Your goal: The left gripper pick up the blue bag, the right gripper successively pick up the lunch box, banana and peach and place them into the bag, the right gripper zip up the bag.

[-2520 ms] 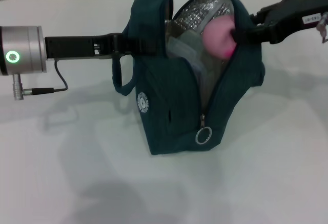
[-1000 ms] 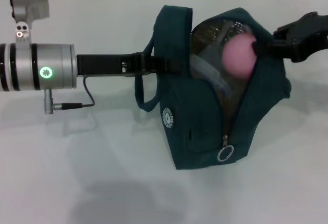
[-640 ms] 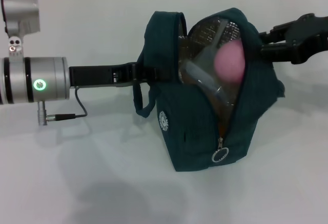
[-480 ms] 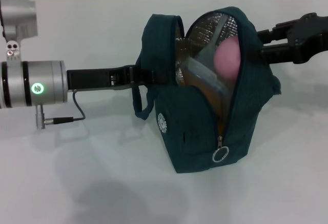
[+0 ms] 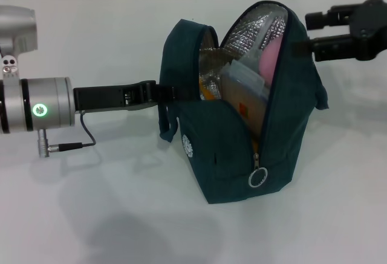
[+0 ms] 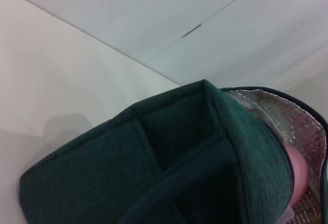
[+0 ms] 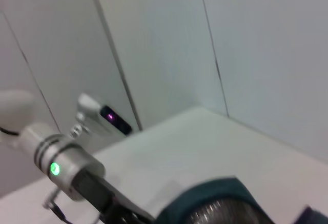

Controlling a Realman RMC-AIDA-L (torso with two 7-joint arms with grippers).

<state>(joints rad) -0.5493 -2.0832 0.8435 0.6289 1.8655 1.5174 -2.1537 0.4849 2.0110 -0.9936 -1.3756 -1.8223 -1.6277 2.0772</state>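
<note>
Holding the blue bag [image 5: 242,137] by its handle, the left gripper [image 5: 166,92] stays clenched. Beside the bag, the right gripper [image 5: 317,34] is released; the peach [image 5: 271,58] sits inside.

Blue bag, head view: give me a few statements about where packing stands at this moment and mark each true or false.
1. The blue bag is zipped shut. False: its mouth gapes and the ring pull sits low on the front.
2. The peach lies inside the bag. True.
3. The right tool grips the peach. False: it is outside the bag, apart from the peach.
4. The left tool holds the bag at its handle side. True.
5. The lunch box is in the bag. True.
</note>
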